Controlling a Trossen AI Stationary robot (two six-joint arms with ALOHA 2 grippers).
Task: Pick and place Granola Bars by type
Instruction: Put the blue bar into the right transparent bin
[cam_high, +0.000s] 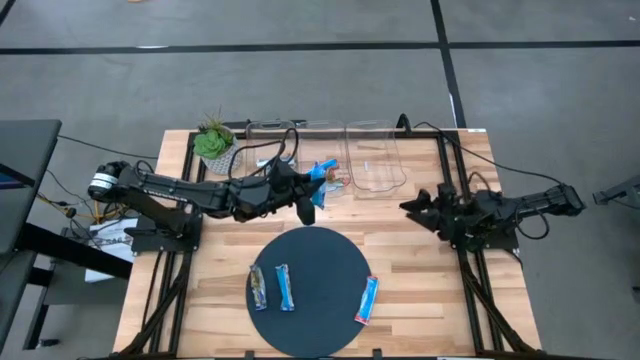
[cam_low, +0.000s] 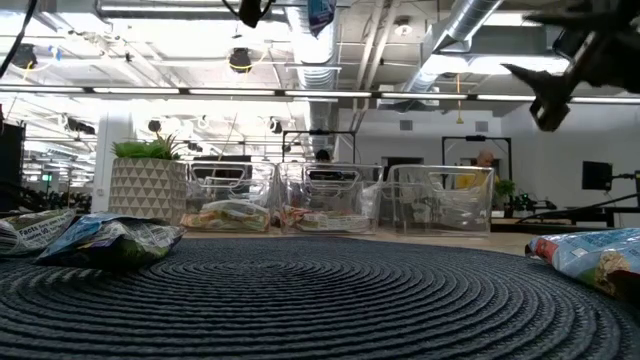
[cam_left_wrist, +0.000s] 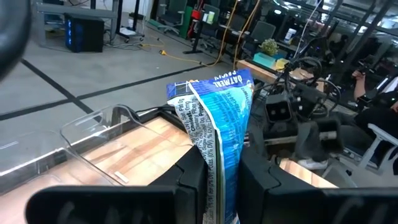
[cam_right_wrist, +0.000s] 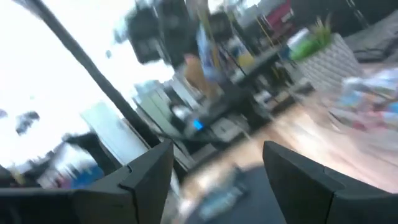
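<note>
The left gripper has its jaws clamped on a blue bar, lower end hidden. The right gripper waits, jaws wide, its view blurred.

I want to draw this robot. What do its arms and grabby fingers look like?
Both arms are dark, nearly black, built from jointed segments. The left arm has a silver round joint near its base. Thin black cables trail from each, and the right arm looks the same. The right gripper has two flat, dark, angular fingers.

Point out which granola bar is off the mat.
The blue bar clamped in the left gripper, held over the bins; the other three lie on the mat.
</note>
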